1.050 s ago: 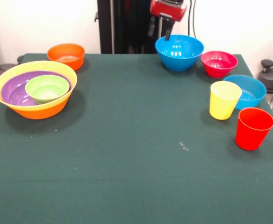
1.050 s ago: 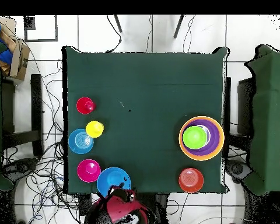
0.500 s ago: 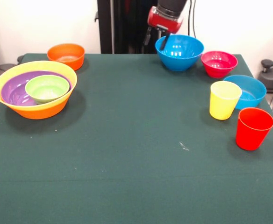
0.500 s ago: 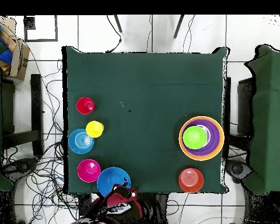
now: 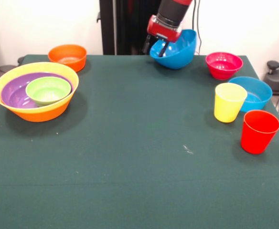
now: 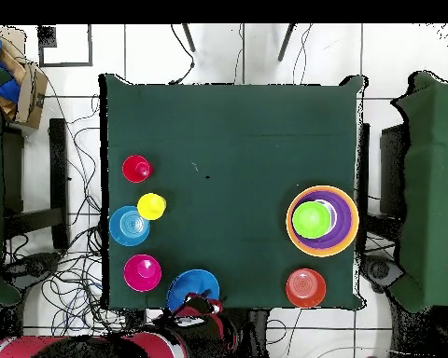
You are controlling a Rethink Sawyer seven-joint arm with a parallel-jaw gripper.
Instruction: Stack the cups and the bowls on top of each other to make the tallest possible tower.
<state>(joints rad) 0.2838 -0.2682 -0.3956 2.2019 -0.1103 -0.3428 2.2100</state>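
Since the earlier frame the deep blue plastic bowl (image 5: 175,49) has tipped up on the green table (image 5: 130,157), pushed by the red-and-black gripper (image 5: 155,47), whose jaws are still open. Far left of it sits the tower (image 5: 35,90): a large yellow-orange bowl holding purple and green ones. I judge the carry will run leftward over open cloth, passing the small orange bowl (image 5: 68,57)
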